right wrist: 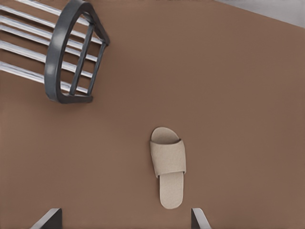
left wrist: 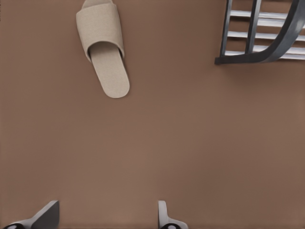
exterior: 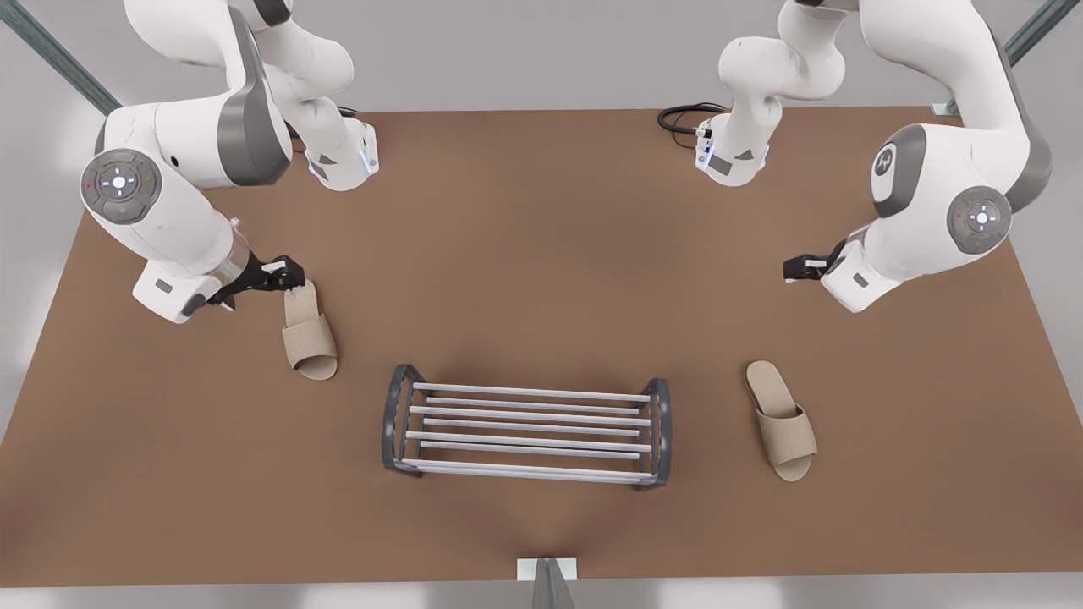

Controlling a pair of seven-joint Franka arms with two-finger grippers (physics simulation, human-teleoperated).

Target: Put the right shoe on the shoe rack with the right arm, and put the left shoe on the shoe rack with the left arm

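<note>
My right shoe (exterior: 310, 338) and left shoe (exterior: 783, 423) are both plain beige, with no pattern. The rack (exterior: 525, 427) has pale grey bars and dark grey end frames. The table (exterior: 541, 254) is flat brown. My right gripper (exterior: 292, 282) and left gripper (exterior: 792, 270) are black, on white arms with grey bands.

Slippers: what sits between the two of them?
In the front view, the rack stands between the slipper at that view's left and the slipper at its right, touching neither.
</note>
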